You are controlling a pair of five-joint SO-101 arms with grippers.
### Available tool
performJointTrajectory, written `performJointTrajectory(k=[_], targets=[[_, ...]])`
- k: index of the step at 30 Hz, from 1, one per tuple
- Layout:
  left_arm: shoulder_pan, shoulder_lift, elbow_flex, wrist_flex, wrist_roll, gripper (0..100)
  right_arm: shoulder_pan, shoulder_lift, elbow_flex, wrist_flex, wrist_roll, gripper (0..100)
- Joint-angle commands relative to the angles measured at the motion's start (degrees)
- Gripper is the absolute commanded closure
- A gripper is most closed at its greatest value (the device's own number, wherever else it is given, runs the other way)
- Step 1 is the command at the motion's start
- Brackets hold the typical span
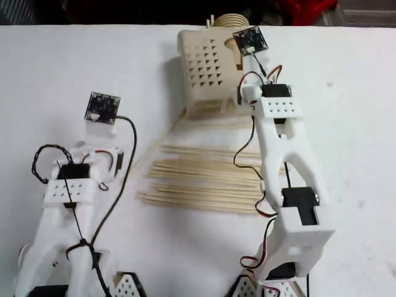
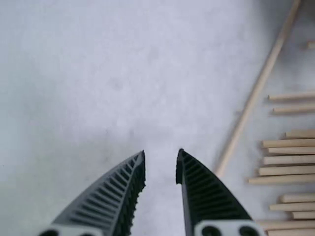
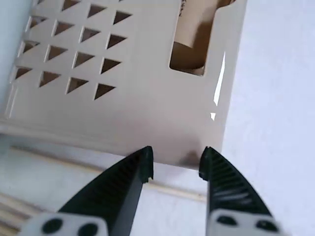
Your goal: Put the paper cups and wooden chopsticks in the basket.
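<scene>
Right hand (image 3: 174,162), parted and empty, sits just before the basket (image 3: 128,118) wall; left hand (image 2: 160,164), parted, empty, beside the chopsticks (image 2: 290,160)

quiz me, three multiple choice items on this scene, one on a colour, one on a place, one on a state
1. What colour is the basket?
A. red
B. cream
C. black

2. Where does the spread of wooden chopsticks lie?
A. inside the basket
B. on the table, in front of the basket
C. clamped in a gripper

3. How is the right gripper?
A. open and empty
B. shut on a chopstick
C. shut on a cup

Answers:
1 B, its wall with the triangular holes is cream in both the high and right wrist views.
2 B, the high view shows them lying flat on the white table.
3 A, its jaws stand apart by the basket wall with nothing between them.
</scene>
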Motion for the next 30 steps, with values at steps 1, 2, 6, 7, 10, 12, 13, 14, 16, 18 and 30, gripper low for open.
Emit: performJointTrajectory(k=[1, 2, 6, 7, 10, 12, 13, 14, 16, 18, 30], targets=[[0.22, -1.63, -0.18, -1.41, -0.53, 88, 3.65, 1.63, 1.14, -0.31, 3.78, 83.4], [0.22, -1.63, -0.18, -1.41, -0.53, 88, 3.65, 1.27, 3.25, -0.31, 5.8, 83.4], [0.22, -1.63, -0.18, -1.41, -0.44, 88, 3.65, -0.66, 13.8, -5.32, 10.46, 83.3], [0.22, -1.63, -0.18, -1.41, -0.35, 88, 3.74, -1.45, 16.97, -7.78, 11.87, 83.3], [0.22, -1.63, -0.18, -1.41, -0.26, 88, 3.74, -4.35, 26.64, -13.85, 16.09, 83.4], [0.22, -1.63, -0.18, -1.41, -0.26, 88, 4.18, -6.2, 30.42, -15.43, 17.41, 83.6], [0.22, -1.63, -0.18, -1.32, -0.26, 88, 4.97, -6.9, 30.86, -15.25, 17.32, 83.6], [0.22, -1.63, -0.18, -1.32, -0.26, 88, 5.67, -7.69, 31.03, -14.99, 17.23, 83.6], [0.22, -1.63, -0.18, -1.23, -0.26, 88, 6.99, -9.45, 30.86, -13.85, 16.53, 83.6], [0.22, -1.63, -0.18, -1.23, -0.26, 88, 7.43, -11.65, 30.68, -12.62, 15.3, 83.4], [0.22, -1.63, -0.09, -1.41, -0.26, 88, -1.54, -30.55, 19.34, -11.65, 0.62, 83.3]])
